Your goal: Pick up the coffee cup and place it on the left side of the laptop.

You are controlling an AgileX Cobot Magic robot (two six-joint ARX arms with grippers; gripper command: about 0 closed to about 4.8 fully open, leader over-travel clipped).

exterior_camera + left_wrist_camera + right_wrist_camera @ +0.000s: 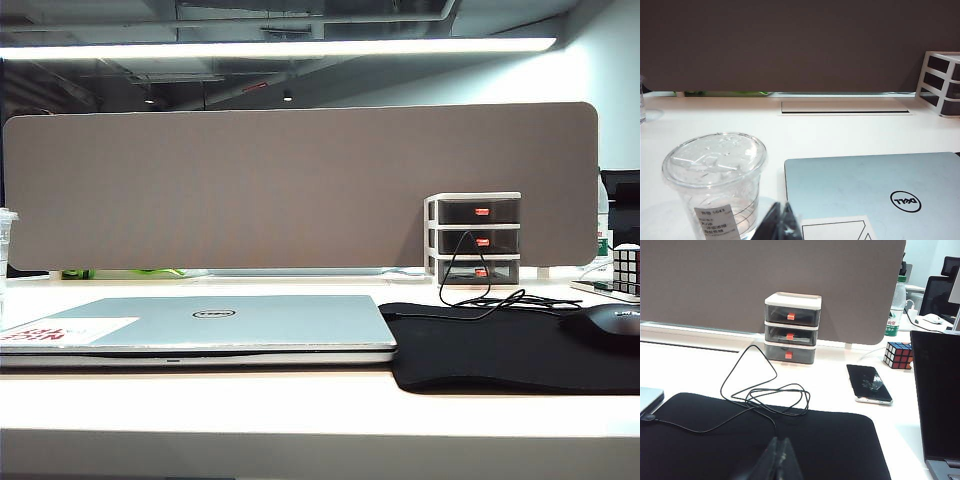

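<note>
The coffee cup (715,175), clear with a clear lid and a white label, stands upright on the white desk beside the laptop's (860,185) edge in the left wrist view. It is partly out of the exterior view. The silver laptop (250,320) lies closed, with a round logo and a white sticker (60,332) on its lid. My left gripper (781,210) is shut and empty, its tips between cup and laptop, touching neither. My right gripper (781,445) is shut and empty over the black mouse pad (830,440). Neither gripper shows in the exterior view.
A small drawer unit (474,237) stands at the back by the grey partition (300,180). A black cable (765,400) loops across the mouse pad (500,350). A mouse (610,322), Rubik's cube (897,355), phone (869,383) and dark open laptop (937,400) lie right. A clear container (5,240) stands far left.
</note>
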